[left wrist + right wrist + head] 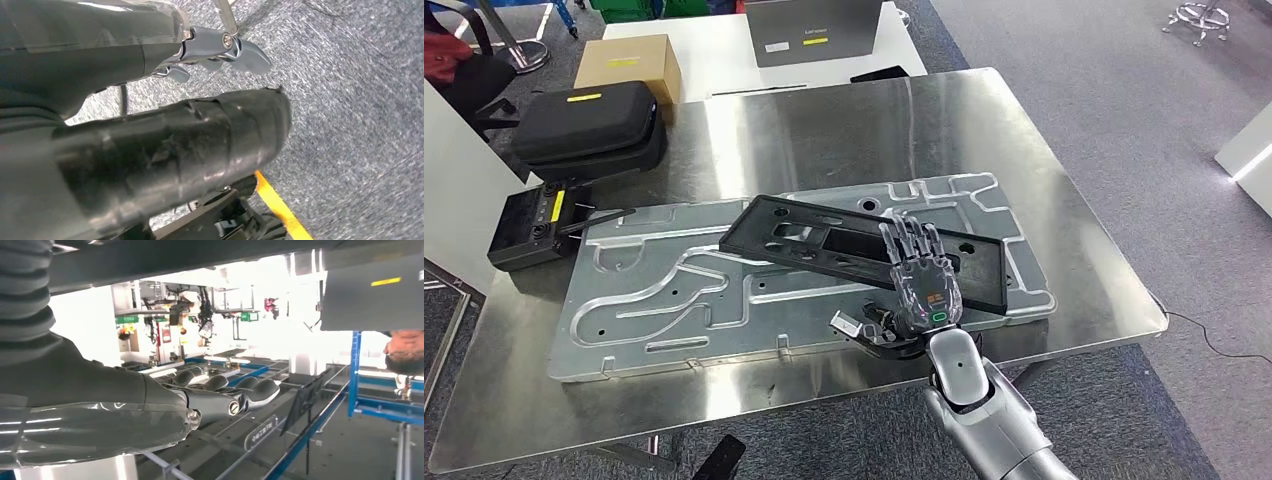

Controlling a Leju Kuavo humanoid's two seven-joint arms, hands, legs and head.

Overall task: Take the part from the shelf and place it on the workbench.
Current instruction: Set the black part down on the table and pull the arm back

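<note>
The part, a long black plastic frame [824, 240], lies flat and slightly askew on a large embossed silver plate [654, 290] on the steel workbench [844, 130]. My right hand [921, 280] hovers over the frame's near right edge, palm down, fingers spread and pointing away, thumb out to the side, holding nothing. Whether it touches the frame I cannot tell. In the right wrist view the same hand [225, 392] shows straight, empty fingers. My left hand [215, 50] hangs over grey carpet with nothing in it.
A black zip case [589, 125], a cardboard box [627, 62] and a black device [529, 225] sit at the bench's far left. A grey panel [814, 30] stands on a white table behind. A person [405, 347] is nearby. The bench's right edge drops to carpet.
</note>
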